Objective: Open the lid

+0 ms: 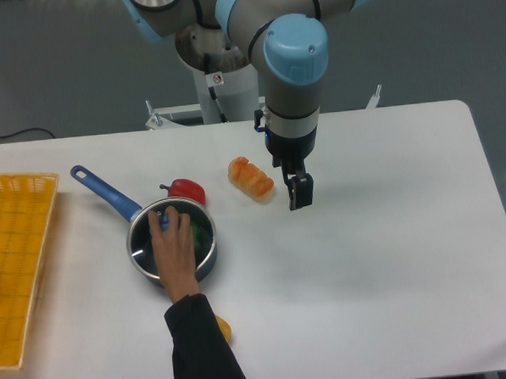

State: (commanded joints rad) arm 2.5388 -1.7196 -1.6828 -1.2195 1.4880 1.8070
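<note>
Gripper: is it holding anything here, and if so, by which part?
Nothing. The gripper hangs over bare table, well right of the saucepan. A person's hand lies on the lid, fingers at its blue knob.

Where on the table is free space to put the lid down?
The white table is bare right of the gripper. The left is crowded: saucepan under a person's hand, red pepper, pastry, yellow basket.
</note>
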